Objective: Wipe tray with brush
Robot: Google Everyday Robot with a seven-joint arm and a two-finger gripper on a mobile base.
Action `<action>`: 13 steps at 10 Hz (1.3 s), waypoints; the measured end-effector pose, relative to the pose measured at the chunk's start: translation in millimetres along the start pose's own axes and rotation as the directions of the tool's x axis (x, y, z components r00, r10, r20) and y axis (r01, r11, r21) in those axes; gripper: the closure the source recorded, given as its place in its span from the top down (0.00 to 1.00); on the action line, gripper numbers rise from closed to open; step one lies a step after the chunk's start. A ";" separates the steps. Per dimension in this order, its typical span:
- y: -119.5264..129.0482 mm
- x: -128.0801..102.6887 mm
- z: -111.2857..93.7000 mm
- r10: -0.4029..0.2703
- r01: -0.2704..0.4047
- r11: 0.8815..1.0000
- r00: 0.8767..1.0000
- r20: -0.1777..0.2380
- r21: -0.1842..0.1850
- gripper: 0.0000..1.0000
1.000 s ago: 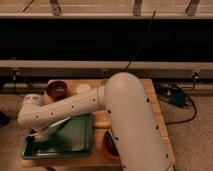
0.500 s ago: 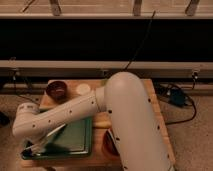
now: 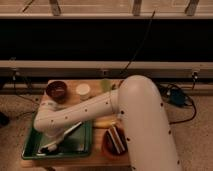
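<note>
One big white arm (image 3: 125, 115) fills part of the view, reaching from the near right across the wooden tabletop (image 3: 95, 85) and folding down at its elbow over the near-left corner. Under it lies the green tray (image 3: 82, 142), shallow and raised at the rim, set at the tabletop's near-left edge — a placing that lets the arm come at it from above. The pincer (image 3: 52, 146) sits low over the tray's left half; its fingers are clenched, and judging by how the pale-handled brush (image 3: 67, 135) runs up and right out from it, they are grasping that brush. The handle slants across the tray while the dark head appears to be down on the tray floor by the near-left rim, though the head and pincer blur together there. That tilt suits a wiping stroke: head pressed down, handle trailing.

On the far side of the tabletop stand a dark brown bowl (image 3: 56, 90) at left, a small white cup (image 3: 83, 90) just right of it, and a pale green thing (image 3: 105, 85) farther right — all well apart from the tray. A stubby yellow object (image 3: 105, 121) lies just beside the tray's right rim, and a dark layered item sits in an orange bowl (image 3: 116, 140) at the near edge.
</note>
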 end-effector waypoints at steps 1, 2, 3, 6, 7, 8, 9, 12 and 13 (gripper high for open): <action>1.8 -19.0 0.6 0.045 -0.045 0.999 0.999 0.000 0.006 0.00; 6.1 -35.6 1.1 0.079 -0.079 0.997 0.997 0.009 0.010 0.00; 8.0 -41.8 1.6 0.084 -0.084 0.996 0.996 0.020 0.008 0.00; 7.4 -41.1 -0.4 0.086 -0.086 0.996 0.996 0.017 0.012 0.00; 7.9 -41.1 -0.7 0.086 -0.086 0.996 0.996 0.017 0.012 0.00; 9.4 -41.0 -1.5 0.084 -0.084 0.996 0.996 0.017 0.012 0.00; 19.2 -35.6 -4.9 0.076 -0.076 0.997 0.997 -0.002 -0.009 0.00; 60.5 6.9 -25.0 0.031 -0.039 0.995 0.995 -0.092 -0.088 0.00; 73.3 27.7 -37.6 -0.005 -0.010 0.993 0.992 -0.129 -0.120 0.00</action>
